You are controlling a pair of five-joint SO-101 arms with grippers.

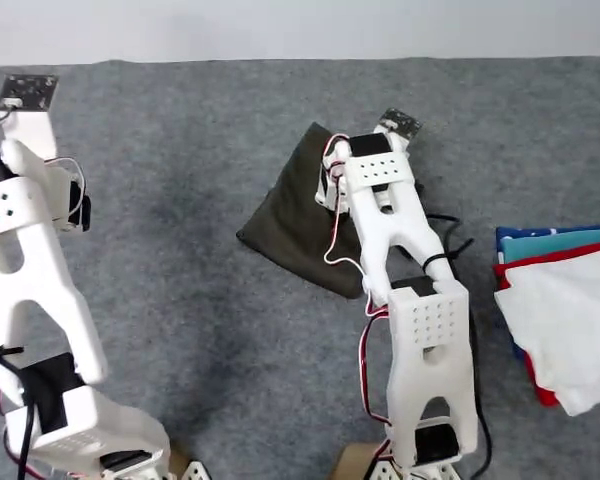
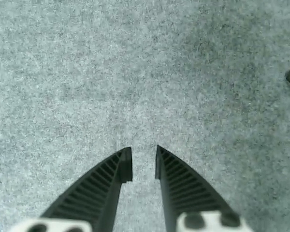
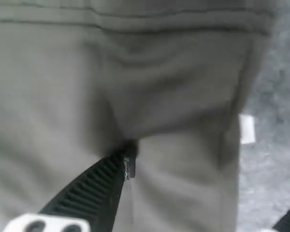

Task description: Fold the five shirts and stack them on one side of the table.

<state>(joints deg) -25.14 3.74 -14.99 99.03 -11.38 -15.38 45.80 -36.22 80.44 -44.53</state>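
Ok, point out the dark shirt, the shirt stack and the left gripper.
dark shirt (image 1: pixel 285 225), high view, on its uncovered cloth.
shirt stack (image 1: pixel 565 318), high view, on the white top shirt.
left gripper (image 2: pixel 143 162), left wrist view, midway between its fingertips.

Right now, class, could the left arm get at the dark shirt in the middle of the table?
Probably yes, though its reach is a guess. Bare grey table lies between the left claw and the dark shirt; the right arm hangs over the shirt's other side only.
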